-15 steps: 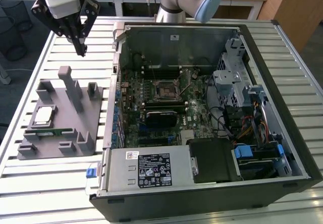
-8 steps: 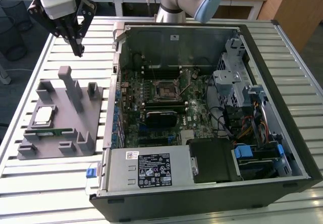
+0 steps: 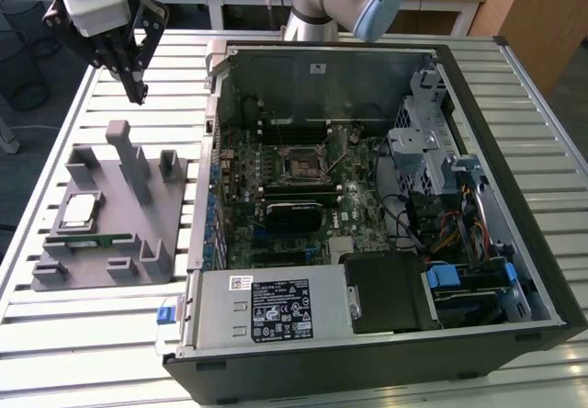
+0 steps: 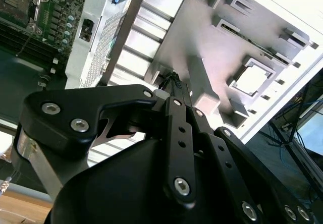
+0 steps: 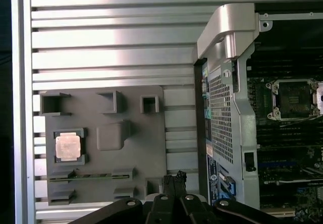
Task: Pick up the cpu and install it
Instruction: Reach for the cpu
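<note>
The cpu (image 3: 78, 210) lies flat in a square pocket of the grey fixture (image 3: 138, 243) on the exterior view's left, its silvery top facing up. It also shows in the first wrist view as the cpu (image 5: 68, 146) and in the second wrist view as the cpu (image 4: 251, 80). My gripper (image 3: 138, 88) hangs high above the table past the fixture's far end, well apart from the chip. Its fingertips (image 5: 174, 177) are shut together on nothing. The black-framed socket (image 3: 300, 162) sits bare on the motherboard inside the open computer case (image 3: 514, 270).
A green memory stick (image 3: 92, 240) lies in a slot of the fixture, just in front of the cpu. Tall grey posts (image 3: 129, 155) rise from the fixture. The slatted metal table (image 3: 92, 334) carries everything. The case wall (image 5: 224, 82) stands between fixture and motherboard.
</note>
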